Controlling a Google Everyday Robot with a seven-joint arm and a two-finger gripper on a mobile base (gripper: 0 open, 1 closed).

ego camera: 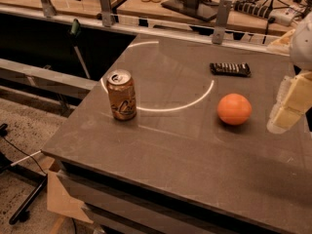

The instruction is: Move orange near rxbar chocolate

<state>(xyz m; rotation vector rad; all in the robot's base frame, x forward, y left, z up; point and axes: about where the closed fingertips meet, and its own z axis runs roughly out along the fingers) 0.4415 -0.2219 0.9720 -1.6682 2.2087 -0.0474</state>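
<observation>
The orange (234, 109) sits on the grey table (170, 150), right of the middle. The rxbar chocolate (230, 69), a dark flat bar, lies farther back on the table, about an orange's width beyond the orange. My gripper (288, 105) hangs at the right edge of the camera view, to the right of the orange and apart from it. It is partly cut off by the frame edge and holds nothing that I can see.
A tan-orange drink can (121, 95) stands upright on the left part of the table. A bright curved line of light (185, 105) crosses the tabletop. A rail with posts (222, 14) and a cluttered bench run behind the table. The table's front and left edges drop to the floor.
</observation>
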